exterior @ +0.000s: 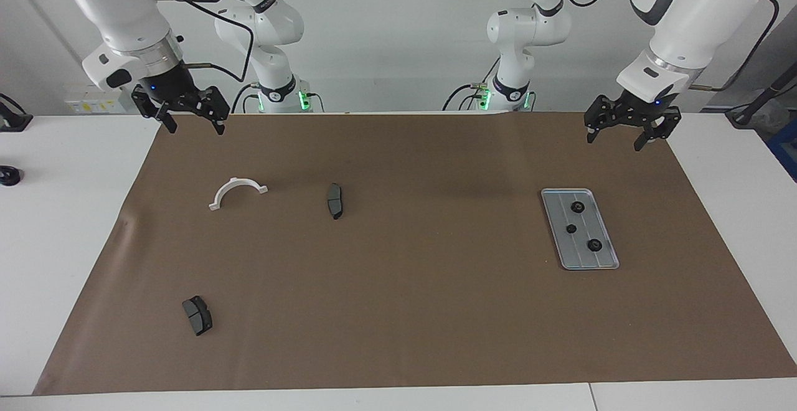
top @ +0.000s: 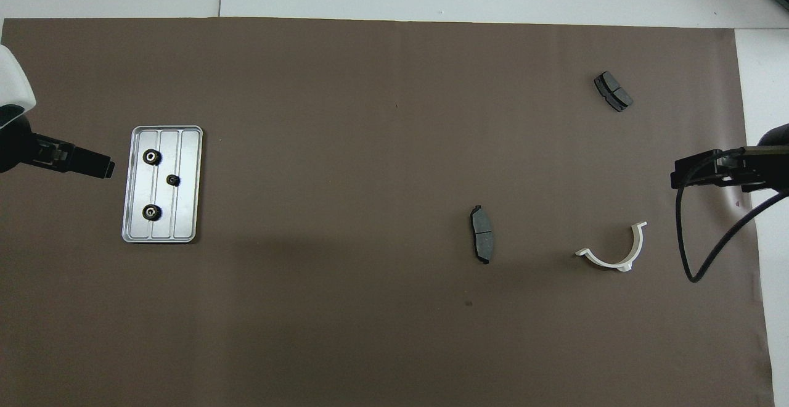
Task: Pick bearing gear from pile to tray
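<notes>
Fig. — My two arms at the table point(exterior: 398, 401), which is covered by a brown sheet point(exterior: 411, 311)

L hand point(exterior: 632, 132): mine, raised over the sheet's edge at the L arm's end of the table, fingers spread wide, holding nothing. In the overhead view it shows just beside the tray, apart from it.

R hand point(exterior: 187, 115): mine, raised over the sheet's edge at the R arm's end, fingers also wide, nothing between them.

Tray point(exterior: 607, 255): silver-grey, ridged, flat on the sheet toward the L arm's end. Three small black gears lie in it, in a rough line along its length, each apart from the others: gear a point(exterior: 577, 207) nearest to the robots, gear b point(exterior: 571, 229) mid-tray & smallest-looking, gear c point(exterior: 594, 246) farthest from the robots.

Rest of the parts, toward the R arm's end, all well apart from the tray & from each other:
- white half-ring bracket point(exterior: 237, 192), lying on the sheet under no hand
- brake pad 1 point(exterior: 335, 200), dark grey, beside the bracket, nearer to table centre
- brake pad 2 point(exterior: 197, 315), dark grey, farther from the robots than the bracket

No gear visible on the sheet outside the tray
</notes>
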Controlling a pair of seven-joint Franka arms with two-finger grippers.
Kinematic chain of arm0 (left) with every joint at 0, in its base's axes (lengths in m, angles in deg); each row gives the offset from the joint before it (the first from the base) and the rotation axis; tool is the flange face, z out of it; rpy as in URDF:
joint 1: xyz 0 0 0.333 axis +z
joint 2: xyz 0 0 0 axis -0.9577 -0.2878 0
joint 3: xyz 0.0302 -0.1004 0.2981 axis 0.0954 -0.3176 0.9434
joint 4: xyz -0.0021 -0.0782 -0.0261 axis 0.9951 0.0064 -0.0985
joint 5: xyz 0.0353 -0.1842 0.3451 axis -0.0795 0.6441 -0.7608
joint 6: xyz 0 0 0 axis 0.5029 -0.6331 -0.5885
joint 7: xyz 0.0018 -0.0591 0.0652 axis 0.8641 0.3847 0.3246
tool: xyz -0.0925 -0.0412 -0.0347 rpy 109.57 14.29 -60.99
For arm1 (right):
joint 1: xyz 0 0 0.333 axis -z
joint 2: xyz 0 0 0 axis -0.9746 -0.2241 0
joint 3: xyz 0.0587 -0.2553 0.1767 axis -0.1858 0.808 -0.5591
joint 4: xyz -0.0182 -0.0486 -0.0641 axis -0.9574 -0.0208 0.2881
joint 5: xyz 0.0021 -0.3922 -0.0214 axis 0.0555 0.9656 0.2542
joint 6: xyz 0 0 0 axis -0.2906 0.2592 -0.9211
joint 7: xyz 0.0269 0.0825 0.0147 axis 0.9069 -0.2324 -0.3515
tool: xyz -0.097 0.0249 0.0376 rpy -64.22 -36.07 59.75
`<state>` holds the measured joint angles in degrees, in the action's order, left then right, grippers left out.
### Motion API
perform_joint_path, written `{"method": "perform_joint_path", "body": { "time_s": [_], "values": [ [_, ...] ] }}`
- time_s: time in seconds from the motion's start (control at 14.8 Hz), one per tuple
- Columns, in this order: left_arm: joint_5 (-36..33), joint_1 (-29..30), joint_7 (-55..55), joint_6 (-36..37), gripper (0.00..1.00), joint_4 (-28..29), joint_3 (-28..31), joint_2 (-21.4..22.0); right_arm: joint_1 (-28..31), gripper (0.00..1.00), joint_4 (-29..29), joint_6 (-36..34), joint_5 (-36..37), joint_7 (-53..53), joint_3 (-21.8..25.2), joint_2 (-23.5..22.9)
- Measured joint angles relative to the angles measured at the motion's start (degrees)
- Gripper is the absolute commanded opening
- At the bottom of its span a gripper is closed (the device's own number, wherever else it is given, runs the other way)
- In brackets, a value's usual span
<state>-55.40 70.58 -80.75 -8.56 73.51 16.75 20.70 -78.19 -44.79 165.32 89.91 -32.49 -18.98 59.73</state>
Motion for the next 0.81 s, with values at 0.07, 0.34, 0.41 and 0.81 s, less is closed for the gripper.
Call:
{"method": "perform_joint_path", "body": {
  "time_s": [0.07, 0.34, 0.41, 0.81],
  "values": [
    [0.1, -0.1, 0.0, 0.0, 1.0, 0.1, 0.0, 0.1, 0.0, 1.0, 0.0, 0.0, 0.0, 0.0, 0.0, 0.0],
    [0.1, -0.1, 0.5, 0.7, 1.0, 0.1, 0.0, 0.1, 0.0, 1.0, 0.0, 2.8, 0.0, 0.0, -0.1, 0.0],
    [0.1, -0.1, 0.6, 1.3, 1.0, 0.0, 0.0, 0.1, 0.0, 1.0, 0.0, 3.0, 0.0, 0.0, -0.1, 0.0],
    [0.1, -0.1, 2.2, 5.8, 1.0, -2.7, 0.0, -0.1, 0.0, 1.0, 0.0, 3.1, 0.0, 0.0, -0.1, 0.0]
  ]
}}
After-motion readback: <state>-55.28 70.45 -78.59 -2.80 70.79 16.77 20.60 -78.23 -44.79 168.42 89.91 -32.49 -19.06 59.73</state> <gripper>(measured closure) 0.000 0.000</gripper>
